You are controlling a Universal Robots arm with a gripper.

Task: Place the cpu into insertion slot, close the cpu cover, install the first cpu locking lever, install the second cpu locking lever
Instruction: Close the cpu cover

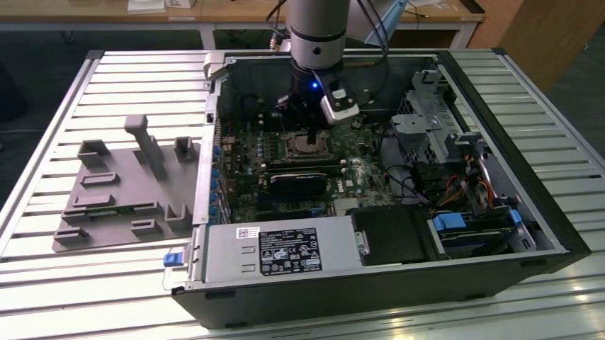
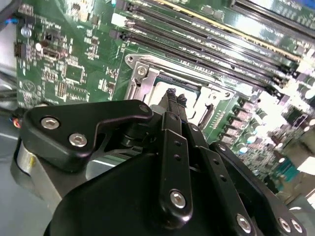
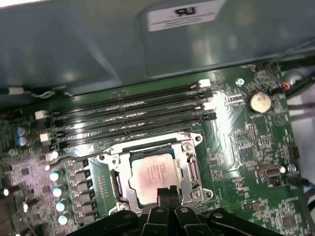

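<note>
The cpu point(image 3: 151, 173), a pale square chip, lies flat in the insertion slot point(image 1: 304, 146) on the green board. The silvery cpu cover point(image 3: 147, 148) lies down around it, and the chip's top shows through its window. A thin metal lever point(image 3: 74, 161) sticks out from one corner of the socket. My gripper point(image 3: 167, 192) hovers just over the chip's edge, its two black fingertips pressed together with nothing between them. In the second wrist view the gripper point(image 2: 175, 98) stands over the socket frame point(image 2: 140, 73). In the exterior view the gripper point(image 1: 302, 127) hangs inside the open case.
Long black memory slots point(image 3: 128, 118) run beside the socket, and a coin battery point(image 3: 259, 102) sits near them. A black block point(image 1: 297, 183) lies in front of the socket, with the power supply point(image 1: 274, 251) beyond it. A grey fixture point(image 1: 123, 188) rests on the exterior view's left.
</note>
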